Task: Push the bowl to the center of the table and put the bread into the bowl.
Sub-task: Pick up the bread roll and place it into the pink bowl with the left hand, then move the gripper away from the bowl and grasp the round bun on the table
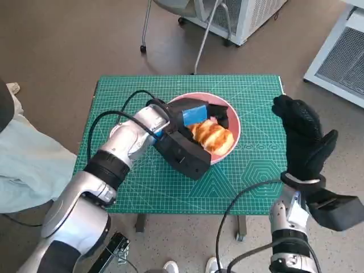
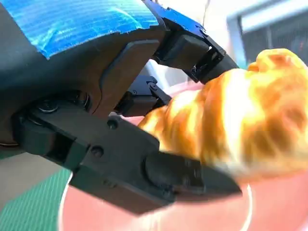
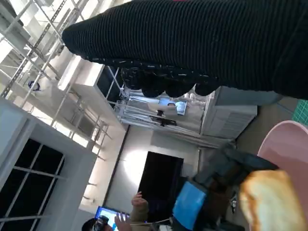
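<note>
A pink bowl (image 1: 236, 128) stands a little behind the middle of the green mat. A golden bread roll (image 1: 212, 136) is held over it. My left hand (image 1: 196, 116), blue tape on its back, reaches over the bowl from the left and holds the roll. In the left wrist view its fingers (image 2: 192, 48) arch over the bread (image 2: 250, 120) and the thumb lies under it, above the pink bowl (image 2: 269, 207). My gloved right hand (image 1: 301, 136) hovers over the table's right edge, fingers together, holding nothing. The right wrist view shows the glove (image 3: 202, 43), bread (image 3: 267, 202) and bowl (image 3: 288, 144).
The green cutting mat (image 1: 142, 170) covers the small table. A chair's legs (image 1: 193, 34) and a white cabinet (image 1: 341, 57) stand behind it. A person's legs (image 1: 23, 159) are at the left and shoes (image 1: 170, 266) at the front edge. A person (image 3: 139, 207) sits far off.
</note>
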Robot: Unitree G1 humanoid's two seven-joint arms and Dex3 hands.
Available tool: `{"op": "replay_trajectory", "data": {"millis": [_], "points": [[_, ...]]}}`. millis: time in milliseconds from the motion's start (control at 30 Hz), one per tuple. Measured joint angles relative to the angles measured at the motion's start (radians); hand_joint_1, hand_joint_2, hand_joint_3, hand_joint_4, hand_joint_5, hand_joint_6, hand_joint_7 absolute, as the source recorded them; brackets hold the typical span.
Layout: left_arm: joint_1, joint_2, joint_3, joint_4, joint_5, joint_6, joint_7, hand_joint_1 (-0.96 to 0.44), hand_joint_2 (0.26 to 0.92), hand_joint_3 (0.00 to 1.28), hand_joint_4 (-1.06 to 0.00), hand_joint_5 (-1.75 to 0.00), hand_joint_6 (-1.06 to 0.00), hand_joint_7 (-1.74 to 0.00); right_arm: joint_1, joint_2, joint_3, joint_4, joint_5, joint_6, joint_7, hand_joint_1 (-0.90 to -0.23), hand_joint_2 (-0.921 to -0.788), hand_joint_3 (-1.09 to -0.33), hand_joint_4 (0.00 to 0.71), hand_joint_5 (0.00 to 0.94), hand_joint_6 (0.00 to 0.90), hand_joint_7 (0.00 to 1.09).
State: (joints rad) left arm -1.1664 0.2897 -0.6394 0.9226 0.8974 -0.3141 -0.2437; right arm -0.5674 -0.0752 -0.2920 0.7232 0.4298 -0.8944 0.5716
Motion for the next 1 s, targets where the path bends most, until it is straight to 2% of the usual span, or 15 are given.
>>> {"op": "replay_trajectory", "data": {"millis": [67,367,533,767,1000], "points": [[0.0,0.005,0.004,-0.01,-0.005,0.005,-0.016,-0.04,0.91,0.05,-0.3,-0.01,-0.43,-0.13,0.0,0.0,0.001,0.0,-0.002,0.0,-0.003,-0.618,-0.921,-0.641,0.398,0.001,0.232,0.48],[0.015,0.074,0.054,-0.101,-0.08,-0.012,-0.091,0.03,0.893,0.02,-0.35,-0.02,-0.48,-0.12,-0.001,0.009,0.015,0.0,-0.004,0.004,-0.007,-0.634,-0.921,-0.641,0.41,0.006,0.232,0.48],[0.038,0.139,0.112,-0.19,-0.128,-0.002,-0.137,0.04,0.887,0.02,-0.4,-0.04,-0.49,-0.13,-0.001,0.016,0.023,0.0,-0.006,0.004,-0.01,-0.617,-0.921,-0.644,0.41,0.006,0.231,0.49],[0.14,0.264,0.225,-0.444,-0.173,0.077,-0.217,0.05,0.876,0.01,-0.43,-0.03,-0.53,-0.14,-0.002,0.027,0.036,-0.001,-0.007,0.003,-0.011,-0.618,-0.921,-0.646,0.41,0.005,0.228,0.49],[0.28,0.388,0.358,-0.714,-0.224,0.207,-0.344,0.06,0.872,0.0,-0.46,-0.02,-0.58,-0.11,-0.003,0.03,0.041,-0.001,-0.006,0.003,-0.01,-0.62,-0.921,-0.648,0.409,0.004,0.211,0.49]]}}
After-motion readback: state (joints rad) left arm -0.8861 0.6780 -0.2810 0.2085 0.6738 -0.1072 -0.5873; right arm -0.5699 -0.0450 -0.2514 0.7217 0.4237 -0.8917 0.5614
